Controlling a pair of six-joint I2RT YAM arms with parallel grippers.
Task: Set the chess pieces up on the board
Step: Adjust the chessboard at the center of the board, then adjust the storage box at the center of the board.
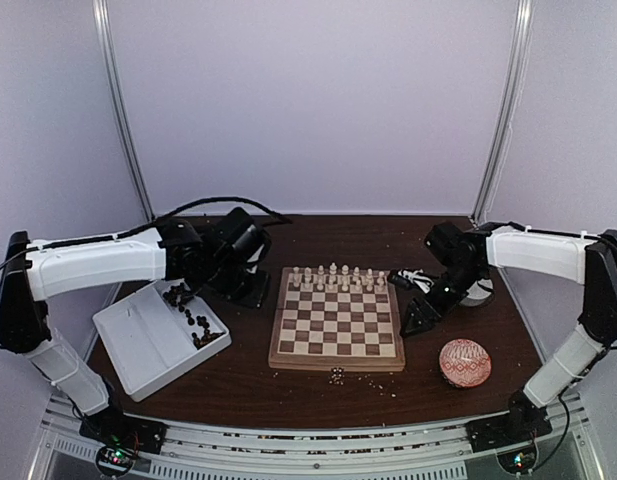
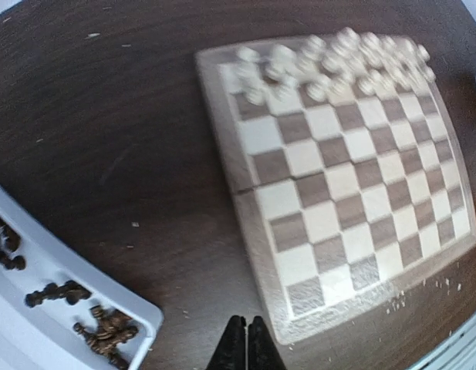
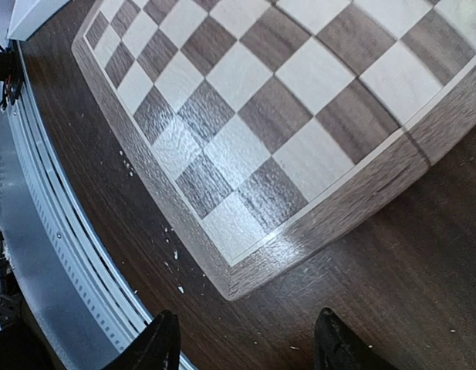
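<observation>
The small square wooden checkerboard (image 1: 336, 330) lay at the middle of the dark table, its two far rows crowded with cream-white turned chessmen (image 1: 333, 278), though the left wrist view was too blurred to say whether that set was complete. The dark brown chessmen (image 1: 193, 325) lay heaped in the white rectangular divided tray (image 1: 138, 350) to the left of the board, none of them on a square. The left gripper (image 2: 245, 333) hung above the bare table between tray and board, jaws pressed together and holding nothing. The right gripper (image 3: 245, 324) hovered just beside the board's right edge near its near corner, jaws wide apart and empty. The likely trouble was the heap: pieces so tiny and tangled could come up two at a time or slip out sideways. A low pass by either arm could also shove the board or topple the packed white ranks
</observation>
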